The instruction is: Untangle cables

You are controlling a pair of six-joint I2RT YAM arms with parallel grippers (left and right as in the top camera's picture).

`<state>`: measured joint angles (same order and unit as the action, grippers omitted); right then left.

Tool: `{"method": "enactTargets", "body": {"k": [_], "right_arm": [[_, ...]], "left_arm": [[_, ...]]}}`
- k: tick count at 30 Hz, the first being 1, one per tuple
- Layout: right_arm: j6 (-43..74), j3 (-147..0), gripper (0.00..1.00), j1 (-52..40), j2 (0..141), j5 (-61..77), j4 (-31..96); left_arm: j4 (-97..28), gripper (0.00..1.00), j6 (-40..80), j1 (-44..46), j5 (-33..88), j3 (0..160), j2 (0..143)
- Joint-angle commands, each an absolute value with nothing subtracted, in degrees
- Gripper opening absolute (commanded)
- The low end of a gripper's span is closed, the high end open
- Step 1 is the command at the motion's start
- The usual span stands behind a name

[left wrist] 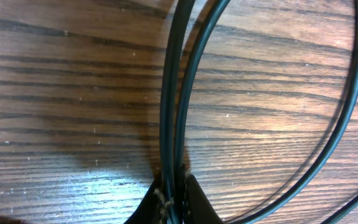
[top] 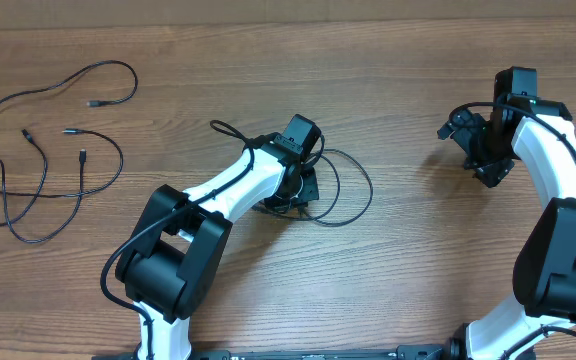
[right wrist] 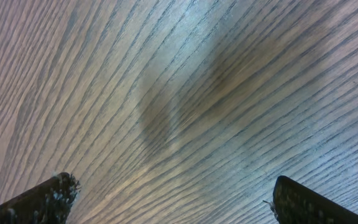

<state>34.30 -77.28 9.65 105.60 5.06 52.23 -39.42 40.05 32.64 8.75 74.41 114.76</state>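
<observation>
Clamped together at the left fingers, tips pinching two strands of the looped cable. Running straight ahead from that pinch, side by side and almost touching, long axis in line with the fingers. Sweeping out to one side in a wider arc of the same cord, then curving back toward the tips.

From overhead, lying flat on the desk as an open loop, spread from the left wrist toward the right arm's side.

Spread wide at the right fingers, gripping nothing. Hovering over bare wood, well apart from the loop's outer edge.

Farther out, at the far left of the desk: the loose cables, sprawled in slack curves with plug ends lying free. Well apart from both arms, nearer the left one.

Judging from this, slack all on the right of the pinch. Probably best drawn out along the strands' own line. Nearer helper for pinning the far edge of the loop: the right arm.
</observation>
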Motion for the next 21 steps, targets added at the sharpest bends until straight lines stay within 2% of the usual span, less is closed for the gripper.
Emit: {"method": "enactTargets", "body": {"k": [1,5,8,14,21], "right_arm": [[34.3,-77.2,1.00,9.7,105.1,4.3,52.1],[34.3,-77.2,1.00,9.7,105.1,4.3,52.1],[34.3,-77.2,1.00,9.7,105.1,4.3,52.1],[34.3,-77.2,1.00,9.7,105.1,4.3,52.1],[34.3,-77.2,1.00,9.7,105.1,4.3,52.1]], "left_arm": [[-39.8,0.04,39.4,33.1,7.7,73.2,116.6],[-39.7,0.04,38.7,33.1,8.8,73.3,116.6],[-39.6,0.04,32.5,32.6,13.5,74.0,116.4],[-40.8,0.04,19.4,29.4,34.4,78.7,115.6],[-45.3,0.04,19.0,25.2,41.9,84.3,112.4]]}}
